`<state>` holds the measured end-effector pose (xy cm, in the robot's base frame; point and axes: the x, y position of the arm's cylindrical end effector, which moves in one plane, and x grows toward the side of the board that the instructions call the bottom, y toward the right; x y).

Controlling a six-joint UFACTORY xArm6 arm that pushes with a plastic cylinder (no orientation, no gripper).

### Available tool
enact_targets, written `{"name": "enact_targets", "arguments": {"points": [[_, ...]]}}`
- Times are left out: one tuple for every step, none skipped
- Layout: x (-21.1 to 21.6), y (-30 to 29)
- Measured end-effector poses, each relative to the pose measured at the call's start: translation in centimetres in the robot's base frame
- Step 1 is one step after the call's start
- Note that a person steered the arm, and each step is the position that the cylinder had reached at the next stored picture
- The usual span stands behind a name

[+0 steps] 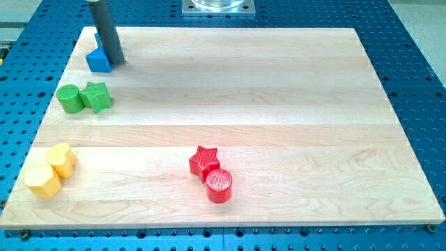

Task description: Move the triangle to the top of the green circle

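No text, label, brand, number or sign could be read anywhere in the view. The blocks and the bench (279, 84) all carried plain, unmarked surfaces.
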<state>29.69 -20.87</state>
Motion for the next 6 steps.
{"name": "enact_targets", "arguments": {"points": [[-2.9,-0.8],[-1.4,-2.2],[4.5,-2.2],[7.8,-2.2],[4.4,-2.4],[3.7,-4.1]]}}
